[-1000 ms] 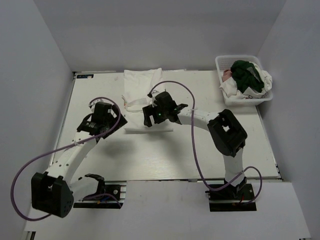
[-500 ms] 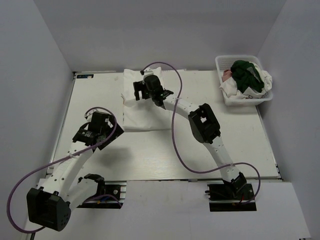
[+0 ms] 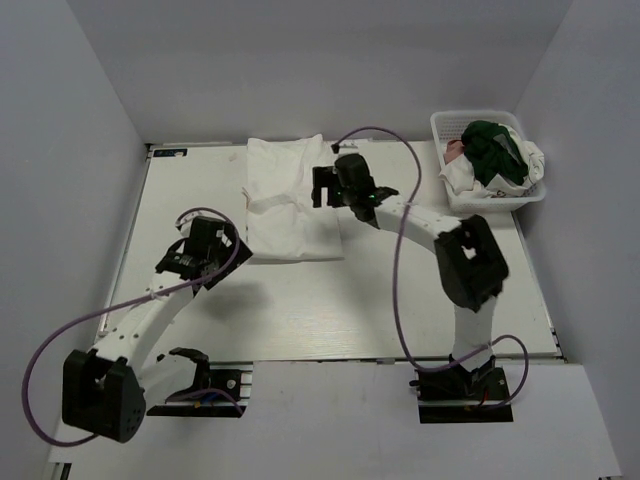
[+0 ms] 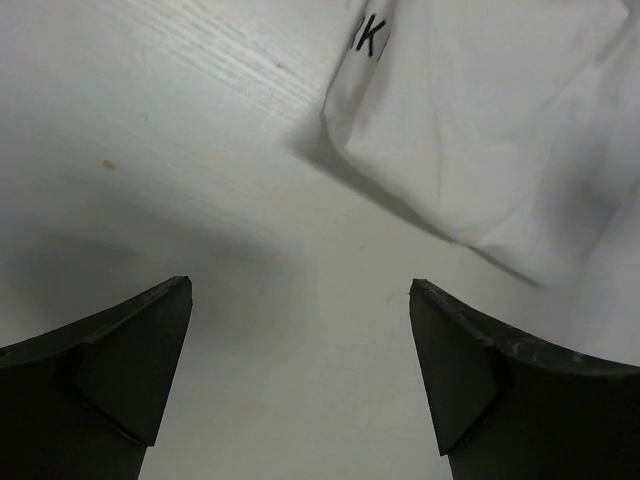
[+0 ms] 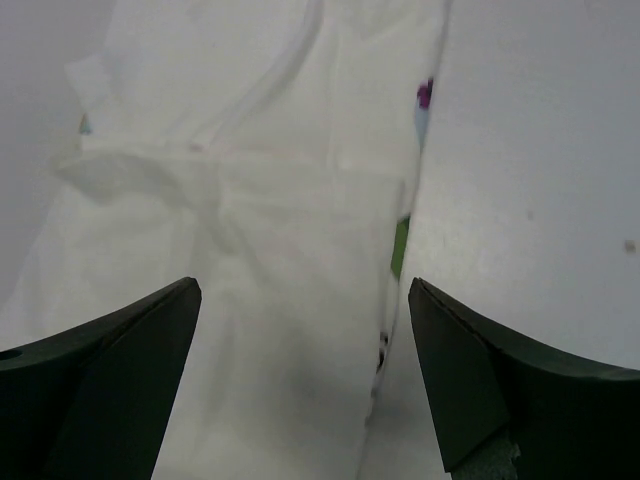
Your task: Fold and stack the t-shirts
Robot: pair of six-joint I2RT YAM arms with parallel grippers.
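White shirt (image 3: 290, 205) lies folded into a long rectangle on the surface (image 3: 400, 290), left of centre and toward the far edge. A fold runs across it about halfway along. Bits of a multicoloured graphic (image 5: 402, 240) show along its right edge. Dark lettering (image 4: 368, 38) shows at its near-left corner. Right fingers (image 5: 110, 370) are above the shirt's right edge, spread wide and holding nothing. In the wrist view that edge runs between them, with cloth under the left one and bare surface under the right. Left fingers (image 4: 100, 360) are also spread wide and empty, over bare surface just near-left of the shirt's near corner. Cannot tell how high either pair stands above the surface. Basket (image 3: 440, 125) stands at the far right corner, well apart from the folded shirt. It holds a heap: green shirt (image 3: 492, 148) on top, pink cloth (image 3: 455, 150) at the left, white cloth (image 3: 533, 160) spilling over the right rim. Number of garments in the heap cannot be told.
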